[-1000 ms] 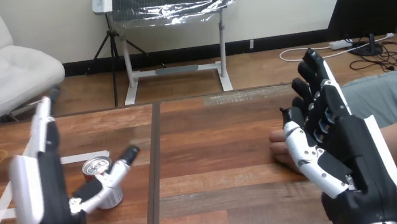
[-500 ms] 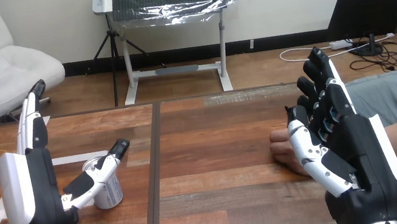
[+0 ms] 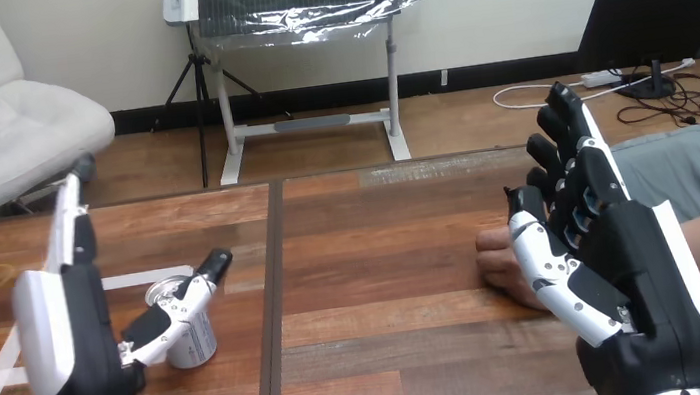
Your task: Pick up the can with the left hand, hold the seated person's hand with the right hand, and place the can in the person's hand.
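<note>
Nothing is in hand yet: the can (image 3: 191, 340) stands at the near left beside the left hand (image 3: 67, 343), whose fingers are straight. The right hand (image 3: 626, 264) is held open near the person's hand (image 3: 497, 258); closing round the can is needed next

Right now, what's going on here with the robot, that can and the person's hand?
The robot's left hand is open beside a drink can standing upright on the wooden table, thumb crossing in front of it; nothing is gripped yet. Its right hand, also open, is raised in front of the person's hand resting on the table; whether they touch, I cannot tell.
</note>
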{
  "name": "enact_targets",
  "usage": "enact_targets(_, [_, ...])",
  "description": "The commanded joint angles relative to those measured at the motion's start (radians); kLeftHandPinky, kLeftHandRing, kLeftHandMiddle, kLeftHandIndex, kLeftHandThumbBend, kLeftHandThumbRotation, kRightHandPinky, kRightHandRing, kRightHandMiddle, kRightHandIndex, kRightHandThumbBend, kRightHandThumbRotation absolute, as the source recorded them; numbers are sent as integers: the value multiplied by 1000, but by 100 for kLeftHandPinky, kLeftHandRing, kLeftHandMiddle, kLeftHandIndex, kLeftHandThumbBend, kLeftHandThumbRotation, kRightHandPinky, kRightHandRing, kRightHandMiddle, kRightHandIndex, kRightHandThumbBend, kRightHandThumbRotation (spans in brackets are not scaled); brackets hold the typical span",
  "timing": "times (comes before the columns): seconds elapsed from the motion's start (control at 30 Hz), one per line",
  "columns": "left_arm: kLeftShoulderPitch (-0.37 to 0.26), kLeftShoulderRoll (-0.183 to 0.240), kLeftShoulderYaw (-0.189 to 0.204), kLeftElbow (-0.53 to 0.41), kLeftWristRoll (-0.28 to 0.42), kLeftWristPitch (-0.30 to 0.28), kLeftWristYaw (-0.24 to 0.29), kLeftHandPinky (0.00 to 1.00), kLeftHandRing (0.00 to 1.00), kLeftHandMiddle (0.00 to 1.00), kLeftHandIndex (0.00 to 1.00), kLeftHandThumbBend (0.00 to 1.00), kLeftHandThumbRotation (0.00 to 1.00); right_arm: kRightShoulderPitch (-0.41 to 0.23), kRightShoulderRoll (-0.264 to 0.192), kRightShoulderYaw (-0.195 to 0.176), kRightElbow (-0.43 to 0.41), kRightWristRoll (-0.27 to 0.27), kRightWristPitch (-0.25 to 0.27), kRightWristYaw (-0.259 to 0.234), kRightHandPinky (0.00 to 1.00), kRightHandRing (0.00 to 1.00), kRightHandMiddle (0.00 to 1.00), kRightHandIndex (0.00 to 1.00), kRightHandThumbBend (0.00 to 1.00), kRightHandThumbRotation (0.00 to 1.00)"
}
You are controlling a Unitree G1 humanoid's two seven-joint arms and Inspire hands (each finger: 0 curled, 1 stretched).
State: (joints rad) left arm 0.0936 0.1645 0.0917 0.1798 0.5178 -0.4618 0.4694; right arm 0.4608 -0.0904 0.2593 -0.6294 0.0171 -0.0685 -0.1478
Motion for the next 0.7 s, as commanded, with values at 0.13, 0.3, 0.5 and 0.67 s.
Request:
enact_targets(0.13, [-115, 37, -25, 97, -63, 23, -94, 87, 92, 94, 93, 88, 43, -57, 39, -17, -46, -8, -10, 6, 100, 100, 100, 100, 0, 0])
enact_targets(0.3, [-151, 45, -28, 163, -123, 5, -159, 87, 93, 95, 94, 87, 41, -58, 35, -20, -50, -13, -4, 9, 100, 100, 100, 100, 0, 0])
enact_targets(0.5, [-189, 58, -35, 224, -148, 23, -211, 90, 94, 96, 95, 86, 39, -56, 31, -23, -55, -18, 3, 14, 100, 100, 100, 100, 0, 0])
enact_targets(0.67, [-217, 68, -42, 261, -141, 53, -227, 89, 94, 96, 95, 89, 43, -54, 31, -26, -58, -19, 7, 20, 100, 100, 100, 100, 0, 0])
